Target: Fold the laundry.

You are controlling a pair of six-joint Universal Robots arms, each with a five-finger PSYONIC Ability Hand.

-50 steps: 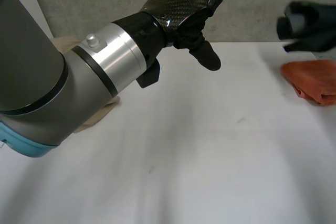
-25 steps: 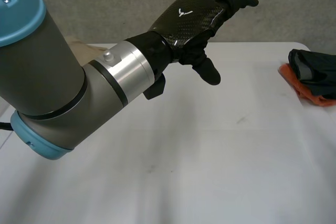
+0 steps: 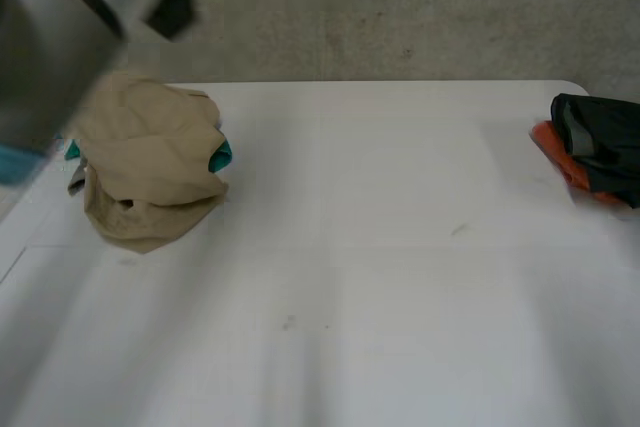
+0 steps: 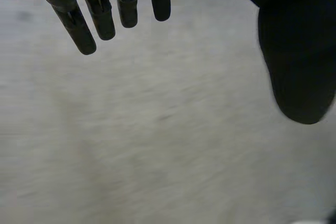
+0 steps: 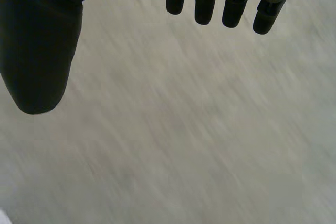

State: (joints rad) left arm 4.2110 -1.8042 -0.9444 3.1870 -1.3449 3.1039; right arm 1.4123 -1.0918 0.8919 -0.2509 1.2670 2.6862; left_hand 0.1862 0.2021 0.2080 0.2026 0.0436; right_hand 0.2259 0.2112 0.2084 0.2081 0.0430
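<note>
A crumpled beige cloth (image 3: 150, 162) lies heaped at the table's far left, with a teal cloth (image 3: 220, 156) peeking out beneath it. At the far right edge a folded black cloth (image 3: 600, 147) rests on a folded orange cloth (image 3: 556, 154). My left arm (image 3: 60, 37) crosses the upper left corner of the head view, above the beige heap. In its own wrist view my left hand (image 4: 100, 14) is open, fingers straight and thumb apart, with nothing in it. My right hand (image 5: 205, 3) is open too, over a bare pale surface, holding nothing.
The white table (image 3: 350, 277) stretches bare between the heap and the folded stack. A grey wall (image 3: 420, 7) stands behind its far edge. The table's right far corner (image 3: 578, 85) is rounded.
My left arm has swung up and left, uncovering the beige heap. The right hand let go of the black cloth on the orange one and left the head view.
</note>
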